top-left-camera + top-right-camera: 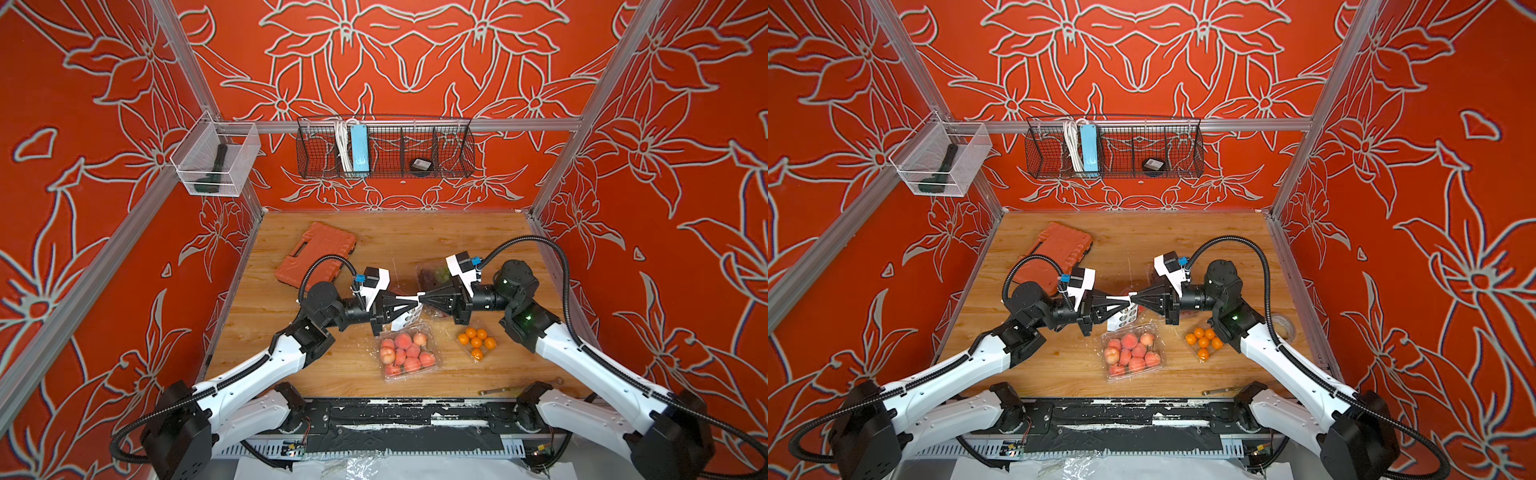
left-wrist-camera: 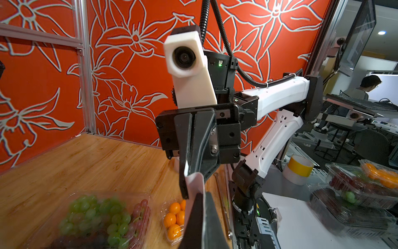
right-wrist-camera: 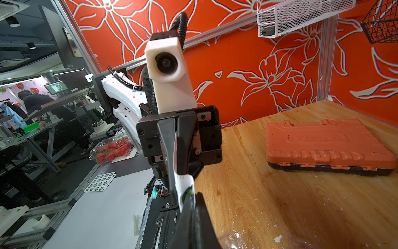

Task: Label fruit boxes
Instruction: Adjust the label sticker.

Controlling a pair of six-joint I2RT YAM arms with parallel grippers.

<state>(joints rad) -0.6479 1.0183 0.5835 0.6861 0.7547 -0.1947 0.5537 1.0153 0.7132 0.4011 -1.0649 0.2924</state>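
Note:
My two grippers meet tip to tip above the middle of the table. The left gripper (image 1: 414, 300) (image 2: 202, 194) is shut on a white sticker sheet (image 1: 409, 319) (image 1: 1124, 316) (image 2: 195, 185). The right gripper (image 1: 421, 298) (image 3: 192, 194) is shut on the same sheet (image 3: 183, 181) from the opposite side. The sheet hangs down between them. Just in front lies the clear box of many peaches (image 1: 407, 353) (image 1: 1131, 351), with the box of small oranges (image 1: 477, 341) (image 2: 174, 220) to its right. The grape box (image 1: 434, 274) (image 2: 103, 217) sits behind the right gripper, partly hidden.
An orange tool case (image 1: 316, 253) (image 3: 327, 144) lies at the back left of the table. A tape roll (image 1: 1285, 326) sits by the right wall and a thin metal tool (image 1: 503, 390) near the front edge. A wire basket (image 1: 384, 149) and a mesh bin (image 1: 214, 160) hang on the walls.

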